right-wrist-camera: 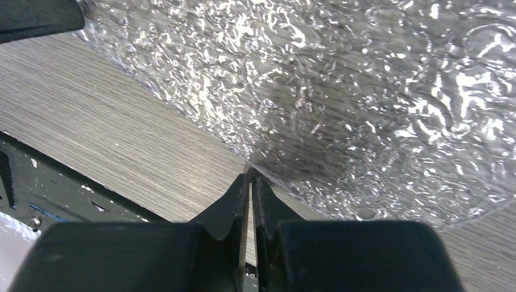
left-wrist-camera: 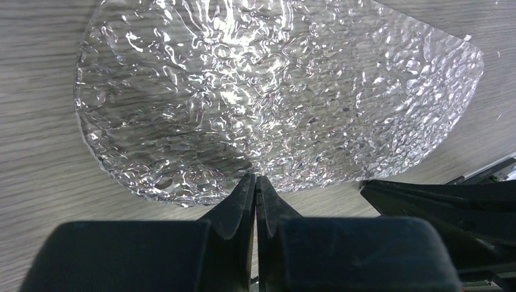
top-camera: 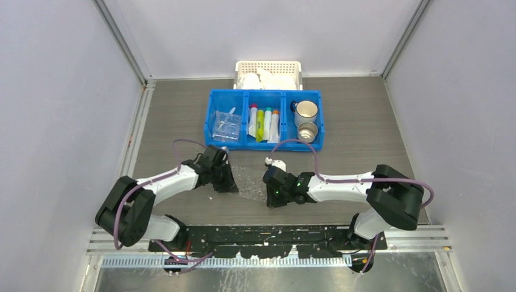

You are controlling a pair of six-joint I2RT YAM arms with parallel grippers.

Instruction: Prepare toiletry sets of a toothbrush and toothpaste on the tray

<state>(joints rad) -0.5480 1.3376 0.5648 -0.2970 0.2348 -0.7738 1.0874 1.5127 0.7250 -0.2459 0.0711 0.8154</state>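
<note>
The clear, crinkled tray (top-camera: 249, 181) lies on the wooden table between my two grippers. My left gripper (top-camera: 227, 181) is shut on the tray's (left-wrist-camera: 274, 91) left edge, its tips (left-wrist-camera: 255, 178) pinched together over the rim. My right gripper (top-camera: 269, 196) is shut on the opposite edge of the tray (right-wrist-camera: 365, 91), its jaws (right-wrist-camera: 250, 175) nearly together with the thin rim between the tips. Toothpaste tubes (top-camera: 264, 123) stand in the middle compartment of the blue bin. Clear-wrapped toothbrushes (top-camera: 225, 126) fill its left compartment. Nothing lies on the tray.
The blue three-compartment bin (top-camera: 266, 91) sits behind the tray, with two metal cups (top-camera: 306, 111) in its right compartment. A white perforated basket (top-camera: 268, 62) stands against the back wall. The black base rail (right-wrist-camera: 55, 182) runs along the table's near edge.
</note>
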